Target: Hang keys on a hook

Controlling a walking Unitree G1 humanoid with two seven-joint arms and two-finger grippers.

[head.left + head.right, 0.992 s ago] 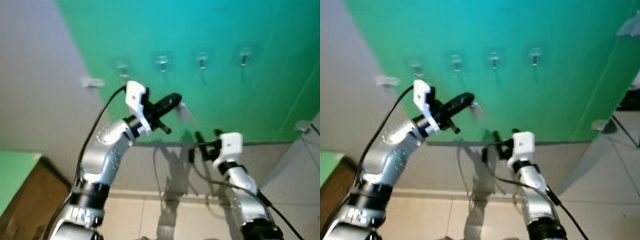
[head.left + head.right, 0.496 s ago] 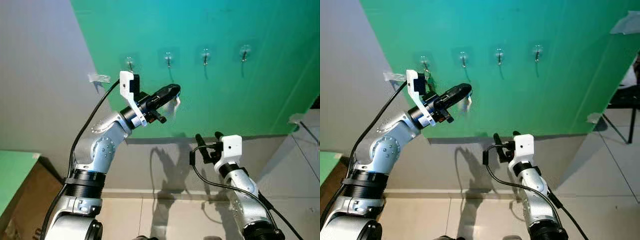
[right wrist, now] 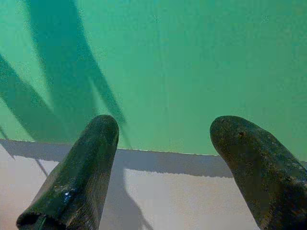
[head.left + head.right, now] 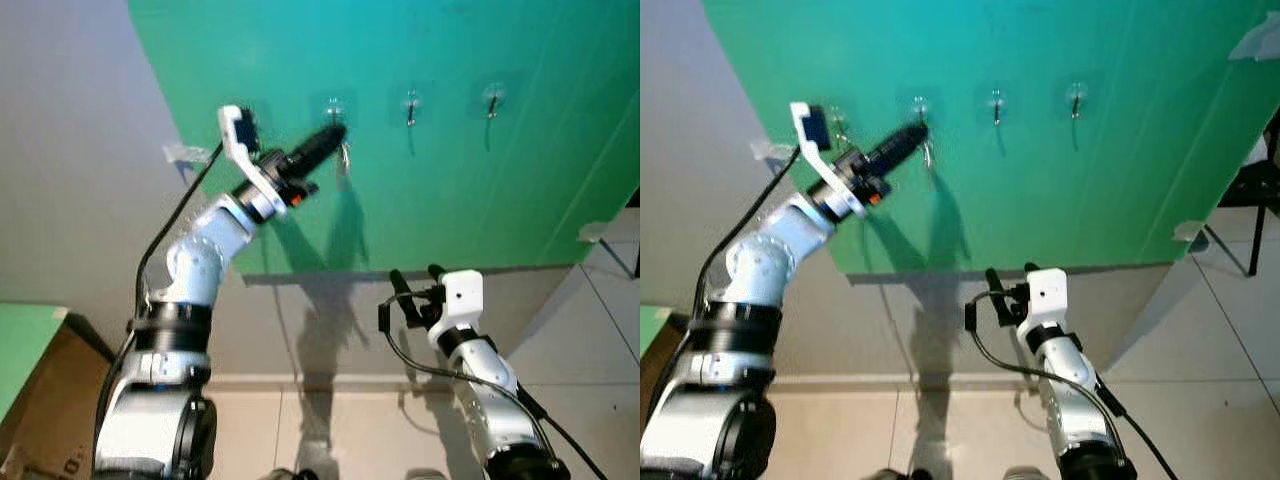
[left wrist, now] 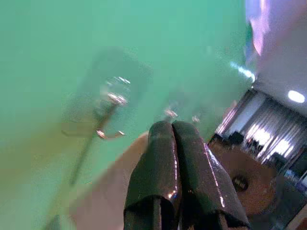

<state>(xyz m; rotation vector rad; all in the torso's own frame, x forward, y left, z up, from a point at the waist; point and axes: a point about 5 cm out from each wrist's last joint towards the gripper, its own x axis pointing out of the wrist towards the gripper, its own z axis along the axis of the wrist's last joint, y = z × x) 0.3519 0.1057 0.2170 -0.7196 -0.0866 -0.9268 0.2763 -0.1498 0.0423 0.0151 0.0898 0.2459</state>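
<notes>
The left gripper is raised to the green wall panel, its two black fingers pressed together on the small silvery keys, which dangle just below the tips. It sits right at the second clear adhesive hook in the row of four, probably so the key ring can be slipped over the prong. Low down and well apart, the right gripper waits spread open and empty, facing the panel's lower edge.
</notes>
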